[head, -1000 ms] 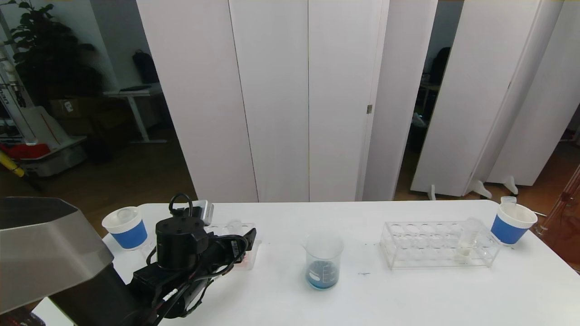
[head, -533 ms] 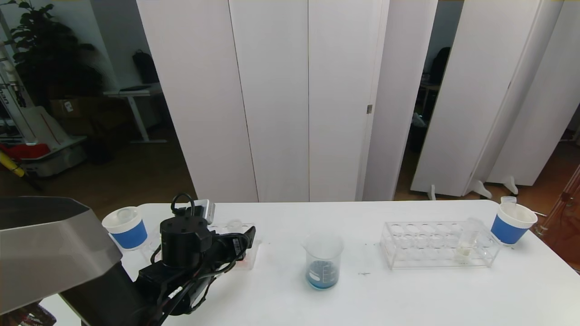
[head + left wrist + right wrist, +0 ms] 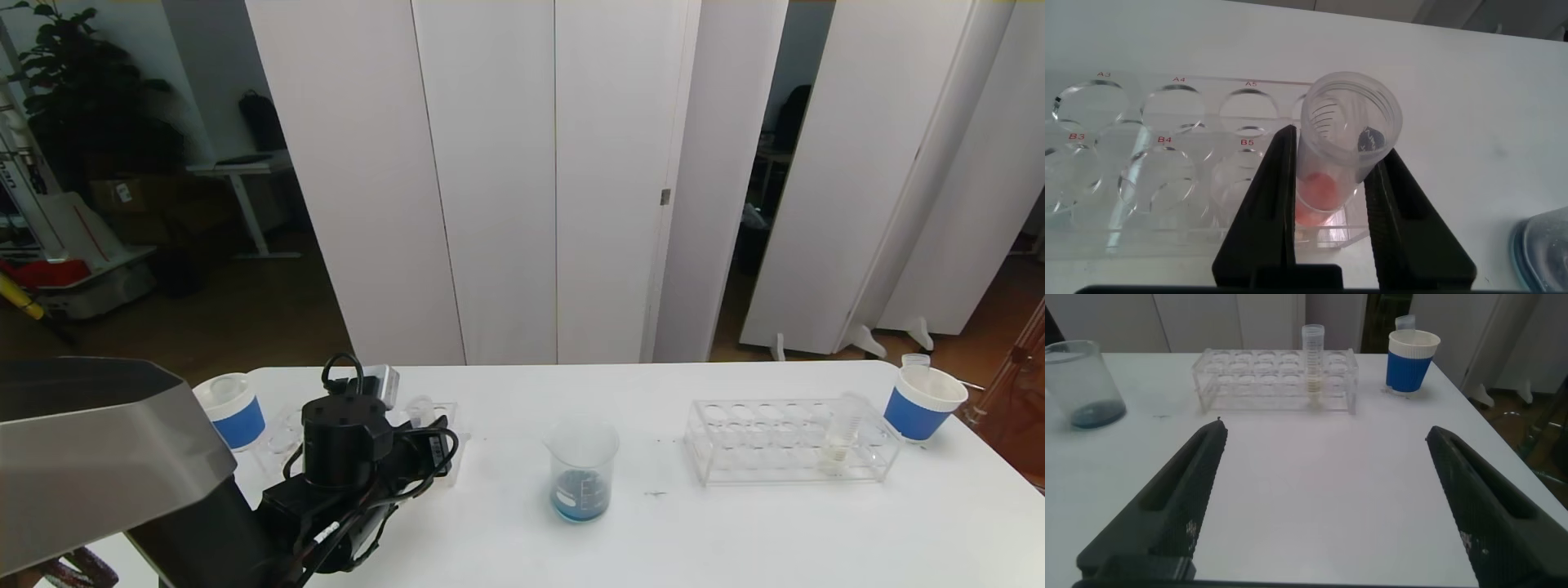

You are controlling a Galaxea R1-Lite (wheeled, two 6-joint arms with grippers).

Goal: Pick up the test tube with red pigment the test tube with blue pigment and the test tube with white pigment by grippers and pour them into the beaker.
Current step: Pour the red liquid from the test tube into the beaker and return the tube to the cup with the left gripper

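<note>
Red-pigment tube (image 3: 1349, 131) – clamped in left gripper (image 3: 1331, 208).

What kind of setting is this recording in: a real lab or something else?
Probably an office or demo room staged as a chemistry bench: a white table with a glass beaker and clear tube racks, white folding partitions behind, and desks and a plant beyond.

I see orange-red liquid in the clear tube (image 3: 1349, 135), blue liquid in the beaker (image 3: 580, 469), and blue-and-white cups (image 3: 922, 403).
</note>
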